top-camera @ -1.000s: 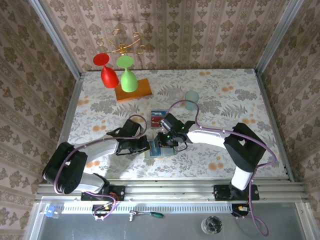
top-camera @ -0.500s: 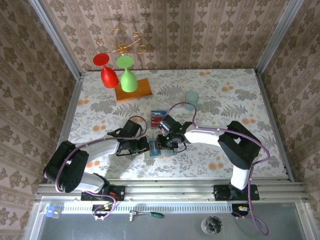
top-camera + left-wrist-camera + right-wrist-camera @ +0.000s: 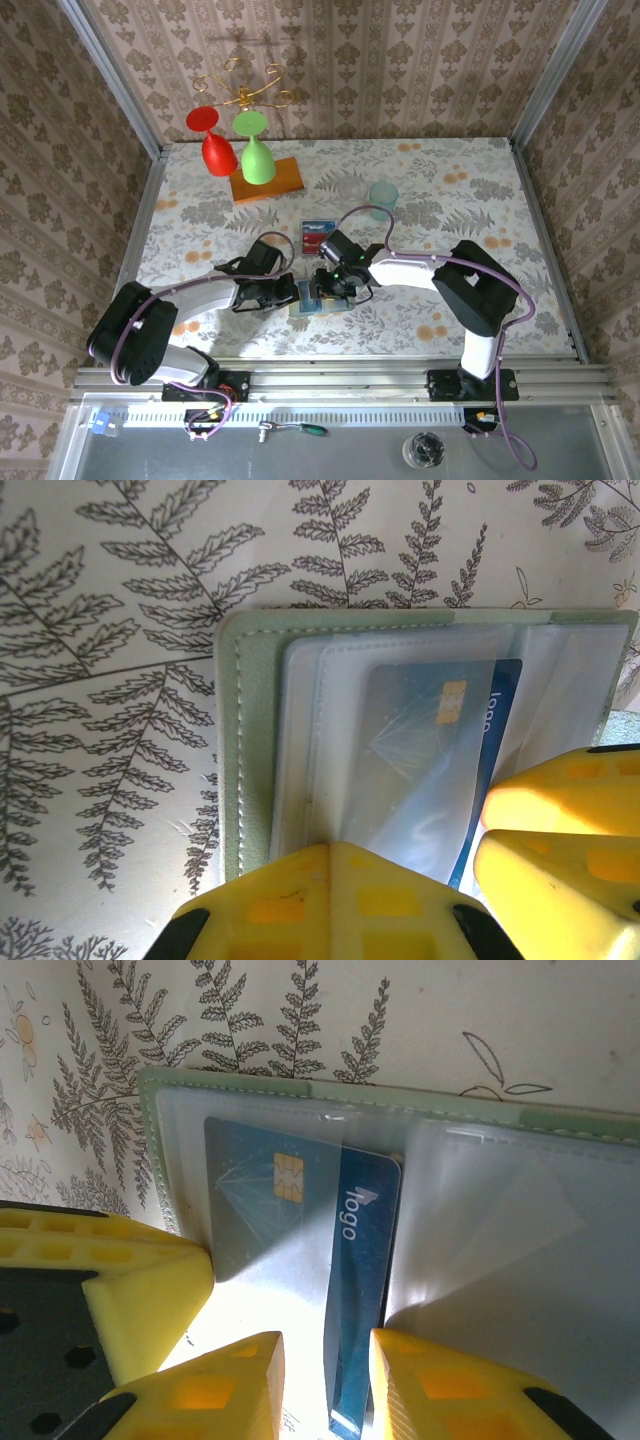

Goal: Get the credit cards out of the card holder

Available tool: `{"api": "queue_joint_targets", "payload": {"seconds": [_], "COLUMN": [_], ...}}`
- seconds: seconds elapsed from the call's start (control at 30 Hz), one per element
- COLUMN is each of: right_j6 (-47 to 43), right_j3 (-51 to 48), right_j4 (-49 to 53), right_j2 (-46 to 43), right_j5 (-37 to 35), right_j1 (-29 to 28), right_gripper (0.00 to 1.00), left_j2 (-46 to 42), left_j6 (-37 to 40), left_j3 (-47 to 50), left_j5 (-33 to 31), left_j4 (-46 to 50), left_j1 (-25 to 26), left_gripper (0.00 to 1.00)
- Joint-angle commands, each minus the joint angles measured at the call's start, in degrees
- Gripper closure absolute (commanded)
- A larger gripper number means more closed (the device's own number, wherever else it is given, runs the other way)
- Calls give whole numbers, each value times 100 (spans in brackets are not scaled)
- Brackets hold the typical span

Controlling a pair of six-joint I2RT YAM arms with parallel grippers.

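The sage-green card holder (image 3: 310, 306) lies open near the table's front middle, its clear pockets (image 3: 500, 1220) facing up. A blue credit card (image 3: 362, 1250) sticks partway out of one pocket; the left wrist view shows this blue card (image 3: 430, 740) under plastic. My right gripper (image 3: 325, 1362) is open and straddles the card's free end, with a gap on the left side. My left gripper (image 3: 330, 850) is shut, its tip pressing on the holder's (image 3: 245, 730) pocket edge. Red credit cards (image 3: 316, 237) lie on the table just behind the holder.
A pale teal cup (image 3: 383, 200) stands behind the right arm. An orange board (image 3: 266, 181) at the back left carries a red glass (image 3: 218, 150) and a green glass (image 3: 258, 158) under a gold rack (image 3: 243, 90). Walls close in the table.
The right arm's elbow has swung left, toward the holder, and its jaws have parted slightly. The left arm and the holder have stayed put.
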State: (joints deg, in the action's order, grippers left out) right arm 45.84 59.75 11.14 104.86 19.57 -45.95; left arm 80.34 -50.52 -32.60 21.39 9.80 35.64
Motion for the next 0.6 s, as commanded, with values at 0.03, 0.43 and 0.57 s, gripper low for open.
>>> {"api": "queue_joint_targets", "payload": {"seconds": [0.03, 0.43, 0.57], "right_j6": [223, 223, 237], "right_j3": [-141, -221, -222], "right_j4": [-286, -153, -169], "right_j2": [73, 3, 28], "right_j5": [278, 117, 123], "right_j1": [63, 126, 126], "right_gripper": [69, 69, 69], "left_j2": [60, -2, -9], "left_j6": [25, 17, 6], "left_j3": [157, 184, 193], "left_j5": [-161, -170, -170], "left_j4": [180, 202, 214], "left_j1": [11, 13, 13], "left_gripper": [100, 100, 100]}}
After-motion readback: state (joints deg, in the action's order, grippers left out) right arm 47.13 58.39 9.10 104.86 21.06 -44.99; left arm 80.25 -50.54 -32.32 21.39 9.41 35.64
